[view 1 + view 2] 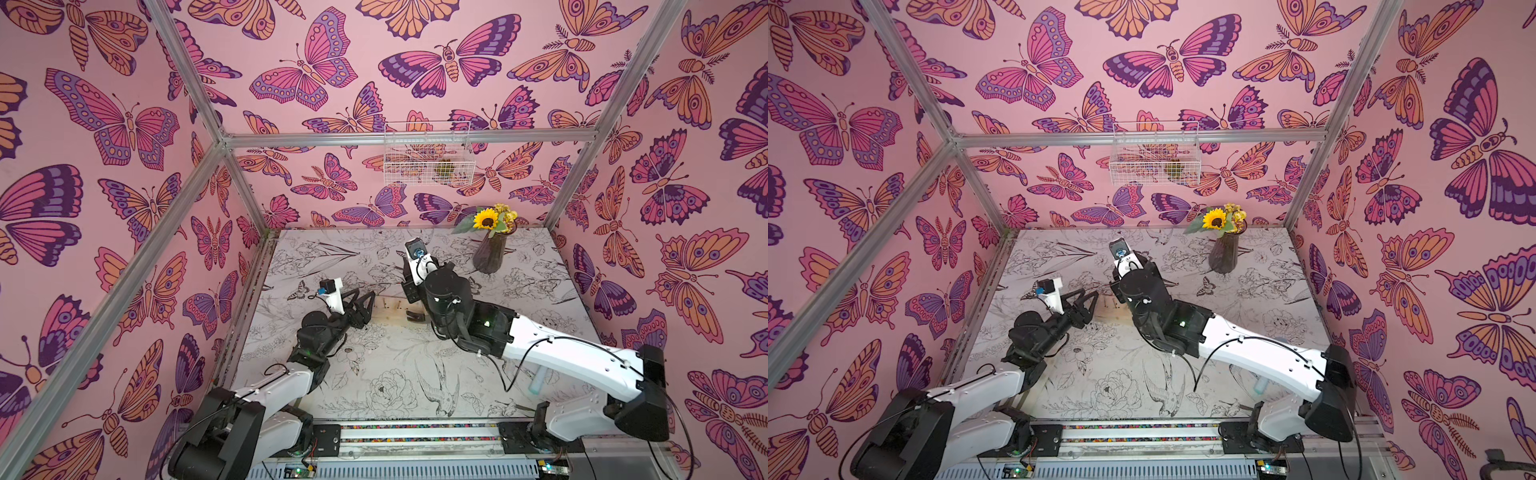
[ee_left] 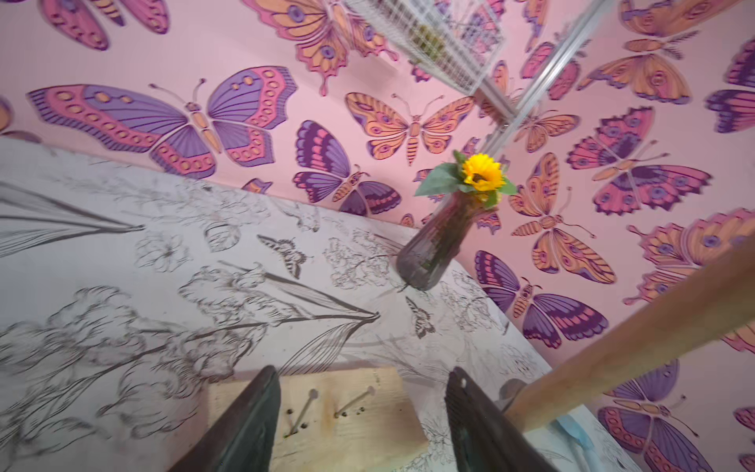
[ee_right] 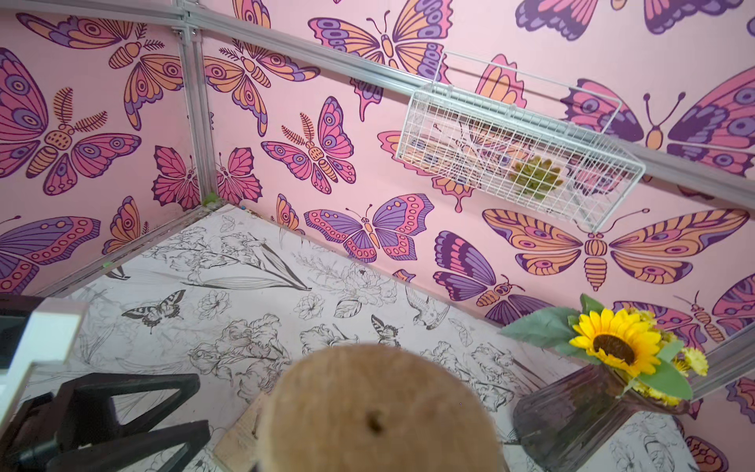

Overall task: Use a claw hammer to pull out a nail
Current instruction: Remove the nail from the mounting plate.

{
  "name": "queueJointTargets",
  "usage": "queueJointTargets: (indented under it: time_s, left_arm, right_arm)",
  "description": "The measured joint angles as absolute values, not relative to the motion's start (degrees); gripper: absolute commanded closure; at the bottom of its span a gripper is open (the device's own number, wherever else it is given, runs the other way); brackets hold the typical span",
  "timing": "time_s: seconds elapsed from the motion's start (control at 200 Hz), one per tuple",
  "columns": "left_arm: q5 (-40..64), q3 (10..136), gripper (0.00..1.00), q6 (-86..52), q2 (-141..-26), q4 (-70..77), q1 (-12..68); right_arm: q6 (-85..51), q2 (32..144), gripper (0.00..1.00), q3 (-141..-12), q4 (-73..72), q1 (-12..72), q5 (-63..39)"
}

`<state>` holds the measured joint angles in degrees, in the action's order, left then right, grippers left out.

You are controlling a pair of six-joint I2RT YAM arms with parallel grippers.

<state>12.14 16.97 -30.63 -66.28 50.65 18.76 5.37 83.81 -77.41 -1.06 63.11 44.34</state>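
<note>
A pale wooden board (image 2: 327,412) lies on the table with two bent nails (image 2: 305,408) (image 2: 356,401) sticking out of it. My left gripper (image 2: 363,412) is open, its black fingers (image 2: 245,429) in the air well above the table without touching the nails. The claw hammer's wooden handle (image 2: 633,339) slants up beside it. In a top view its grey head (image 1: 415,318) rests at the board (image 1: 390,309). My right gripper (image 1: 413,291) is shut on the handle, whose round butt end (image 3: 380,408) hides its fingers in the right wrist view.
A dark glass vase (image 1: 490,253) with a sunflower stands at the back right of the table. A white wire basket (image 1: 428,162) hangs on the back wall. Pink walls and metal frame posts enclose the table on three sides.
</note>
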Motion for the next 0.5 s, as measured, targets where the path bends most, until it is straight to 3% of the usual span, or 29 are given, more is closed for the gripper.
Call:
queueJointTargets:
  time_s: [0.165, 0.501]
  left_arm:
    - [12.25, 20.62, 0.37, -34.15, -67.81, 41.74, 14.5]
    - [21.32, 24.43, 0.47, -37.98, -79.77, 39.31, 10.81]
  right_arm:
    - [8.93, 91.26, 1.0, -82.08, -1.54, 61.98, 44.29]
    - [10.61, 101.54, 1.0, -88.42, 1.15, 59.66, 43.72]
